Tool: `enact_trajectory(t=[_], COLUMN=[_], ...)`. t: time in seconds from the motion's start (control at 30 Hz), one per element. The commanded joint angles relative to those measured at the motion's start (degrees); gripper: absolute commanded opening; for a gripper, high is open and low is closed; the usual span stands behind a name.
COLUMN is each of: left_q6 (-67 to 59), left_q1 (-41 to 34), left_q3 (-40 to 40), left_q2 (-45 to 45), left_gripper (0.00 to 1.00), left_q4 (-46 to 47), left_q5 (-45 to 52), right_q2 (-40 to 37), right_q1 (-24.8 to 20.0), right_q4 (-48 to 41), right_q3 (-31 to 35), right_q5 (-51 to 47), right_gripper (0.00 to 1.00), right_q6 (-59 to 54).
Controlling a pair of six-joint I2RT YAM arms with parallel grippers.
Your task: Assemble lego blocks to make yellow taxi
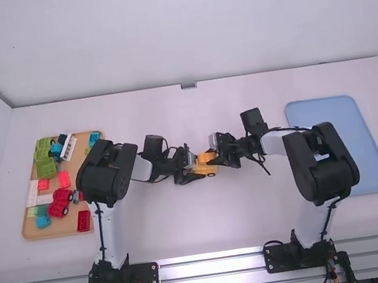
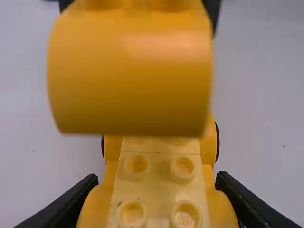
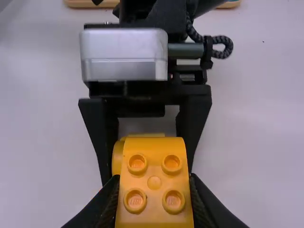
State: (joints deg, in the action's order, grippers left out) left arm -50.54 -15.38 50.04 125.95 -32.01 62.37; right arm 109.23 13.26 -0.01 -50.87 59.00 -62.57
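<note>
In the high view my left gripper (image 1: pixel 192 172) and right gripper (image 1: pixel 216 159) meet near the table's middle at an orange-yellow wheeled car base (image 1: pixel 206 171) and a curved block (image 1: pixel 208 157). The left wrist view has my left gripper (image 2: pixel 156 183) shut on the studded base (image 2: pixel 154 166), one finger on each side. Above the base hangs the rounded orange-yellow block (image 2: pixel 130 85), partly covering it. In the right wrist view my right gripper (image 3: pixel 154 179) is shut on that block (image 3: pixel 155 190), its four studs facing the camera. Whether block and base touch, I cannot tell.
A wooden tray (image 1: pixel 30 231) at the left holds several green, red, white and blue blocks and a red vehicle (image 1: pixel 59 202). At the right lies a blue tray (image 1: pixel 371 157), partly under the right arm.
</note>
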Motion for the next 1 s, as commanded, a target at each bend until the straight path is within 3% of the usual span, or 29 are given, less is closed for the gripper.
enact_trajectory(t=[0.0, 0.37, 0.97], left_q6=[0.2, 0.2, 0.2], left_q1=[-0.4, -0.4, -0.4], left_q3=[0.0, -0.1, 0.3], left_q2=[1.2, 1.2, 1.2], left_gripper=[0.42, 0.41, 0.41], left_q4=[0.0, 0.0, 0.0], left_q5=[1.2, 1.2, 1.3], right_q2=[-1.7, 3.7, 4.7], right_q1=[1.1, -0.2, 1.7], right_q4=[-0.4, 3.7, 2.7], right_q3=[0.3, 0.2, 0.2], right_q5=[1.0, 6.0, 2.1], right_gripper=[0.00, 0.00, 0.00], right_q6=[4.9, 8.4, 8.1])
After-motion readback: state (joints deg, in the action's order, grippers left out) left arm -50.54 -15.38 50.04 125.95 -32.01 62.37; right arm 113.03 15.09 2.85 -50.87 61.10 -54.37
